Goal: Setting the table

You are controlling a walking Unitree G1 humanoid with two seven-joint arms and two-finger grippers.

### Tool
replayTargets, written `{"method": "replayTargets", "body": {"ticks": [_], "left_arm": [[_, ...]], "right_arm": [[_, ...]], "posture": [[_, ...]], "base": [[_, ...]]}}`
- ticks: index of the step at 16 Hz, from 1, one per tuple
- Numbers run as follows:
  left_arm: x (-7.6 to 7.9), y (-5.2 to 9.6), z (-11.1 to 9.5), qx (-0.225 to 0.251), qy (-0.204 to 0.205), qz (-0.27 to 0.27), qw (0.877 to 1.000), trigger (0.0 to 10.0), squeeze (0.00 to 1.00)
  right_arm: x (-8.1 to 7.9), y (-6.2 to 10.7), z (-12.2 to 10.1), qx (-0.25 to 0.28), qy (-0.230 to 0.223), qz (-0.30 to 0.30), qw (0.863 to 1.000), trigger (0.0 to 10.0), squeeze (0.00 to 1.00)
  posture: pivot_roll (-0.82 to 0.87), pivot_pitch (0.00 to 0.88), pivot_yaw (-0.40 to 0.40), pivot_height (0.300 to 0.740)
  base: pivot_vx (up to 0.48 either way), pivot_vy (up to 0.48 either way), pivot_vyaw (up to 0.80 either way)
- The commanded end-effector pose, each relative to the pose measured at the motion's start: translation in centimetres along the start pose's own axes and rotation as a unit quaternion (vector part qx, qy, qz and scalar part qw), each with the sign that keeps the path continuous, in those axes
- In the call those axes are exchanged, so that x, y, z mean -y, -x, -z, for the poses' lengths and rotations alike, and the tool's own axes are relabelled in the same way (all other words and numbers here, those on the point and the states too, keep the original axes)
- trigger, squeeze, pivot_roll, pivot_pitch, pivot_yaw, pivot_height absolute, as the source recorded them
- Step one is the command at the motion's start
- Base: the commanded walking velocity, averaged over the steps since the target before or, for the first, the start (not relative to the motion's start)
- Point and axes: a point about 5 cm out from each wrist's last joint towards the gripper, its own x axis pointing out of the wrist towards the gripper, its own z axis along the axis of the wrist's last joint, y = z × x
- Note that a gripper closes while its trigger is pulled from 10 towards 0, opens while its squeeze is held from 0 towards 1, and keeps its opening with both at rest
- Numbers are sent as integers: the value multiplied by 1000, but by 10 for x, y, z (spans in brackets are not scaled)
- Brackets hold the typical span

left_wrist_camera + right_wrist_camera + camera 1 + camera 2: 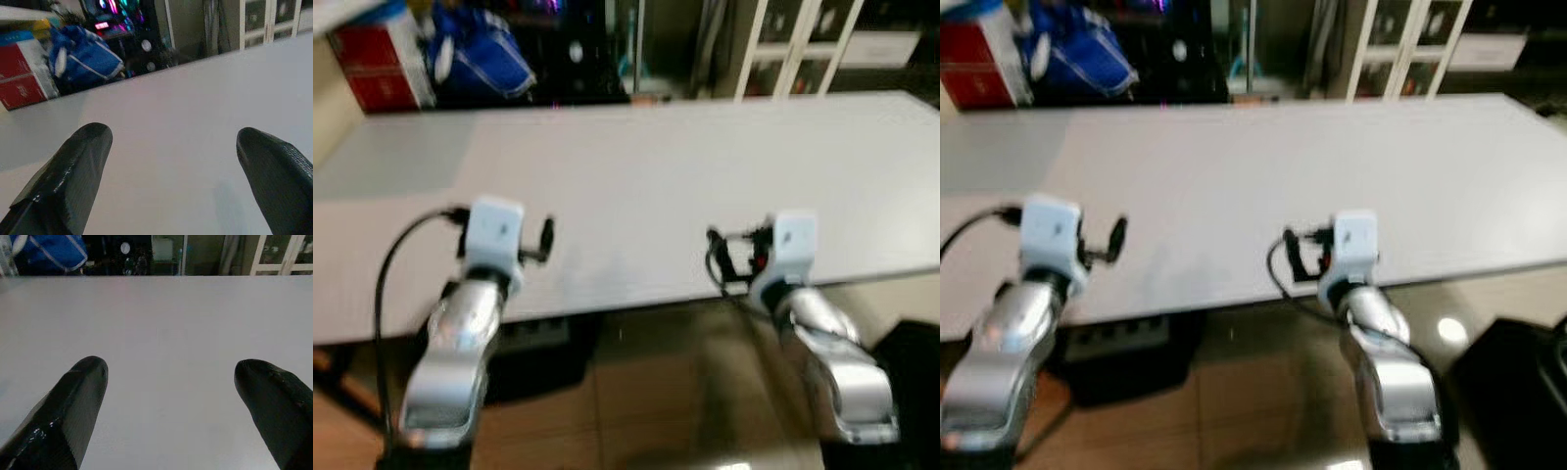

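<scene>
Both my left gripper (171, 171) and right gripper (168, 404) spread, holding nothing, over the bare white table (685, 157); risk: lowering blind could knock fingertips against its near edge.

Long white table (656, 166) stood bare across the room, glossy tan tiled floor (685, 392) beneath caught light glare, white-framed cabinet (803, 44) stood behind, red box (377, 69) and blue bag (475, 54) sat beyond the far edge, dark background.
</scene>
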Motion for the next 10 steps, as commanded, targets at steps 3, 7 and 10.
{"method": "replayTargets", "body": {"ticks": [3, 7, 10], "left_arm": [[-3, 0, 4, -10, 0, -1, 1000, 10000, 0], [-1, 1, 5, -22, 23, 9, 999, 10000, 1000], [-3, 1, 4, -23, 23, 5, 999, 10000, 1000]], "right_arm": [[-4, -2, -9, 16, -16, -3, 1000, 10000, 0], [-3, 1, -11, 29, -39, -2, 999, 10000, 1000], [-4, 1, -12, 32, -43, -5, 999, 10000, 1000]], "posture": [[7, 0, -18, 740], [9, 0, -16, 740], [10, 0, -18, 740]], "base": [[0, 444, 0], [0, 442, 0], [0, 436, 0]]}}
